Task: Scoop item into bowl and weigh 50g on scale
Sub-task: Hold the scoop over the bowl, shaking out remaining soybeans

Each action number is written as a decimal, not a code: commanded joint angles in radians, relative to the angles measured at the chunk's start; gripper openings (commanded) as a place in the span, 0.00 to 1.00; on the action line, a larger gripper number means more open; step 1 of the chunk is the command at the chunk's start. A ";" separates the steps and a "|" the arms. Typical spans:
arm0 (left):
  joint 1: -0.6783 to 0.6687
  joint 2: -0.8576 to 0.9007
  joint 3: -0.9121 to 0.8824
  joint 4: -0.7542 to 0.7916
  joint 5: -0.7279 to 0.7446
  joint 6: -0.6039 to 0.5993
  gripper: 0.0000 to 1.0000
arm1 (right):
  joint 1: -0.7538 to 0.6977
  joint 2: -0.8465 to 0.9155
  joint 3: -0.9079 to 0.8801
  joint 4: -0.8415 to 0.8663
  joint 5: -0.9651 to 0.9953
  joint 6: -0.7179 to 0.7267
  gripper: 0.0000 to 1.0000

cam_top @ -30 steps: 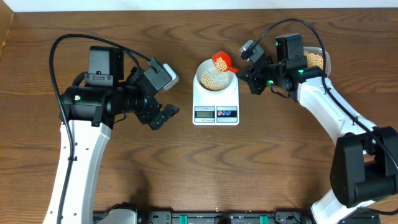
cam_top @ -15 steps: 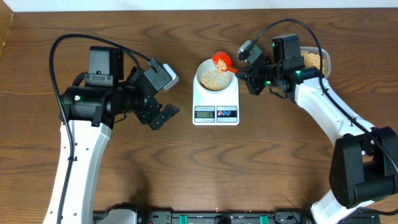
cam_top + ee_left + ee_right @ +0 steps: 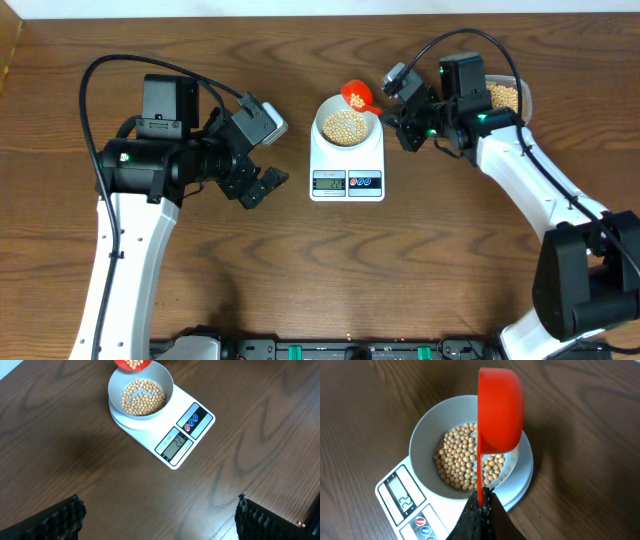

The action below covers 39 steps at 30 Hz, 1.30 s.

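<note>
The white bowl (image 3: pixel 346 125) sits on the white scale (image 3: pixel 347 181) and holds tan beans (image 3: pixel 346 124). It also shows in the left wrist view (image 3: pixel 141 395) and the right wrist view (image 3: pixel 425 445). My right gripper (image 3: pixel 399 113) is shut on the handle of a red scoop (image 3: pixel 356 96), tilted on its side over the bowl's far right rim (image 3: pixel 500 410). Beans lie in the scoop (image 3: pixel 133 364). The scale display (image 3: pixel 174 443) shows digits. My left gripper (image 3: pixel 262 187) is open and empty, left of the scale.
A clear tub of beans (image 3: pixel 505 96) stands at the back right, behind my right arm. Bare wooden table (image 3: pixel 330 270) lies in front of the scale.
The scoop has stayed in about the same place over the bowl's rim. The left arm has not moved.
</note>
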 commanded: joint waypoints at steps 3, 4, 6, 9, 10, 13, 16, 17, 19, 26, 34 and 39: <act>0.003 -0.001 0.018 -0.003 0.016 0.008 0.98 | 0.006 -0.028 -0.006 -0.008 -0.003 -0.016 0.01; 0.003 -0.001 0.018 -0.003 0.016 0.008 0.98 | 0.006 -0.028 -0.006 -0.008 -0.003 -0.016 0.01; 0.003 -0.001 0.018 -0.003 0.016 0.008 0.98 | 0.006 -0.028 -0.006 -0.009 -0.003 -0.016 0.01; 0.003 -0.001 0.018 -0.003 0.016 0.008 0.98 | 0.006 -0.028 -0.006 -0.008 -0.003 -0.016 0.01; 0.003 -0.001 0.018 -0.003 0.016 0.008 0.98 | 0.006 -0.028 -0.006 -0.009 -0.003 -0.016 0.01; 0.003 -0.001 0.018 -0.003 0.016 0.008 0.98 | 0.006 -0.028 -0.006 -0.008 -0.003 -0.016 0.01; 0.003 -0.002 0.018 -0.003 0.016 0.008 0.98 | 0.006 -0.028 -0.006 -0.008 -0.003 -0.016 0.01; 0.003 -0.001 0.018 -0.003 0.016 0.008 0.98 | 0.006 -0.028 -0.006 -0.008 -0.003 -0.016 0.01; 0.003 -0.001 0.018 -0.003 0.016 0.008 0.98 | 0.006 -0.028 -0.006 -0.008 -0.003 -0.016 0.01; 0.003 -0.001 0.018 -0.003 0.016 0.008 0.98 | 0.006 -0.028 -0.006 -0.008 -0.003 -0.017 0.01; 0.003 -0.001 0.018 -0.003 0.016 0.008 0.98 | 0.006 -0.029 -0.006 -0.008 -0.003 -0.017 0.01; 0.003 -0.001 0.018 -0.003 0.016 0.008 0.98 | 0.006 -0.042 -0.006 -0.008 -0.002 -0.017 0.01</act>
